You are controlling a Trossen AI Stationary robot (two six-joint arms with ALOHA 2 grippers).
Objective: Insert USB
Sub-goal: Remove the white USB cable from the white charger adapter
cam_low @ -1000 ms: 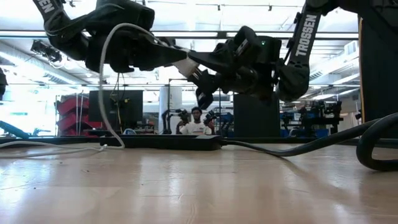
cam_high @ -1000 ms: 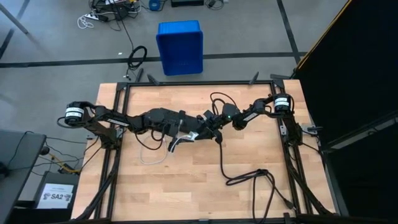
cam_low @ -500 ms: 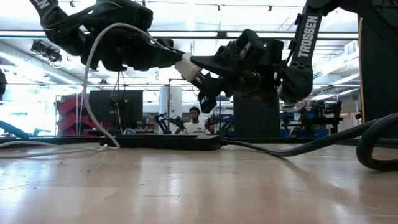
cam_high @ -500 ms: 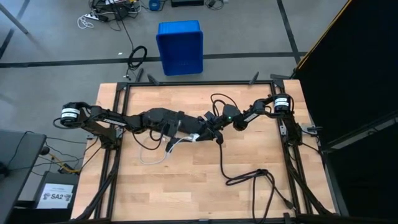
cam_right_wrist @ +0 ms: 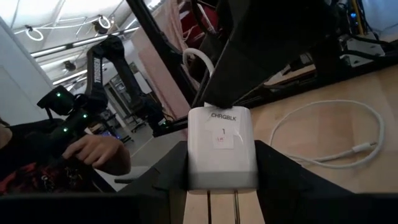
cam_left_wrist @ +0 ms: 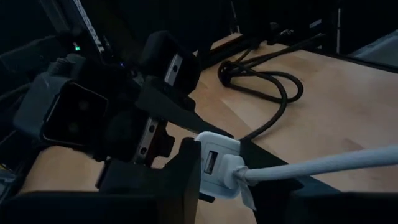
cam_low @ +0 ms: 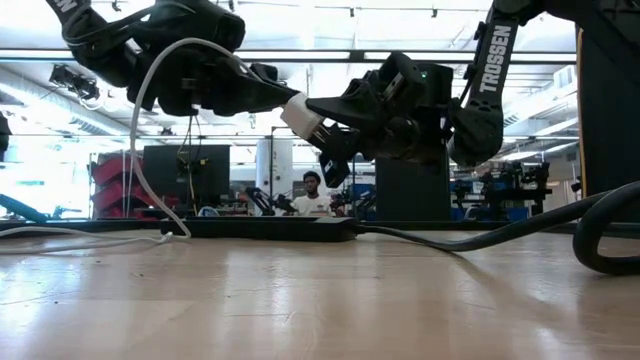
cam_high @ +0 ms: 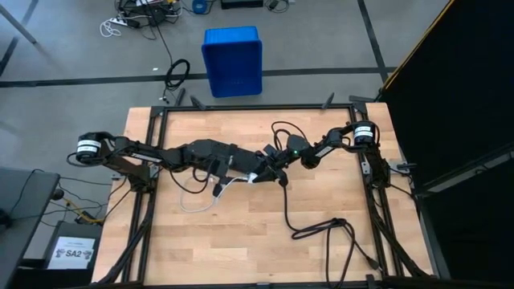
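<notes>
Above the middle of the table, the small white charger block hangs between my two grippers. My right gripper comes from the table's right and is shut on the block. The USB, a thin white cable, ends in a plug that sits in the block's face. My left gripper comes from the table's left and is closed in at that plug. From there the cable arcs up and drops to the table, where its slack lies. My left gripper meets the USB at its plug end, coming nearly level from the table's left. One finger lies against the plug and the block's side; the cable crosses the other. The cable runs back slack past the gripper. My right gripper pinches the charger block's two opposite side faces between its two fingers, level, from the table's right. The prong end points back toward the wrist and the labelled face shows. The block is lifted clear of the table.
A thick black cord loops over the table's right half. A long black power strip lies flat on the wood toward the far side. Past the far edge a blue bin stands on the floor. A person sits in the room beyond.
My left gripper has tipped a little at the block without shifting place. The block's plug end has sunk slightly and it sits more tilted. The cable's hanging loop has swung toward the table's left. My right gripper has kept still.
</notes>
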